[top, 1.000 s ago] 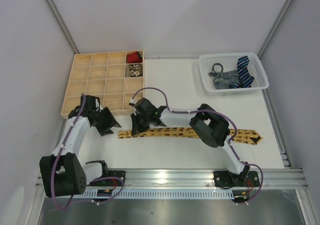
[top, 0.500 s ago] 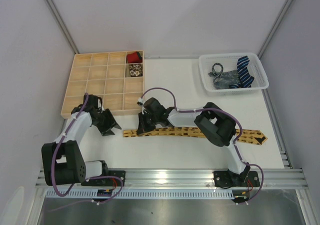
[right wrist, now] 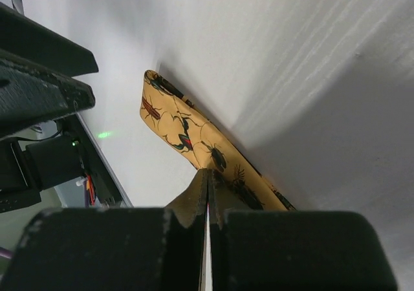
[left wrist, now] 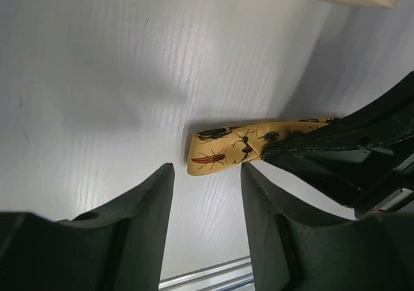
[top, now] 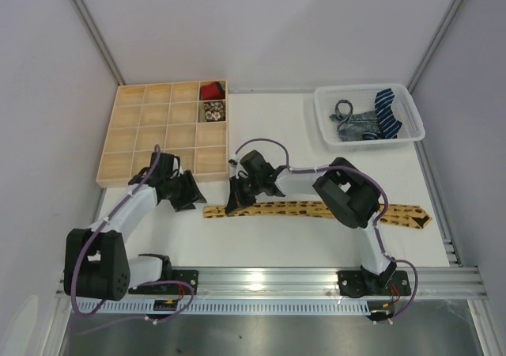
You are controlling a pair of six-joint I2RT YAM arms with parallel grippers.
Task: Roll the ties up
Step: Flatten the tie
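Mustard tie (top: pixel 296 210) lies along the surface's (top: pixel 277 126) near edge; right fingers (right wrist: pixel 187 207) pinch its left end, open left fingers (left wrist: pixel 139 226) facing it.

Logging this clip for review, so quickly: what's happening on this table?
The right gripper is shut on the yellow spotted tie near its narrow end; the tie lies flat and unrolled across the table. The left gripper hangs open just beside that tip, not touching it. Two rolled ties sit in the wooden tray, and other ties wait in the white basket.
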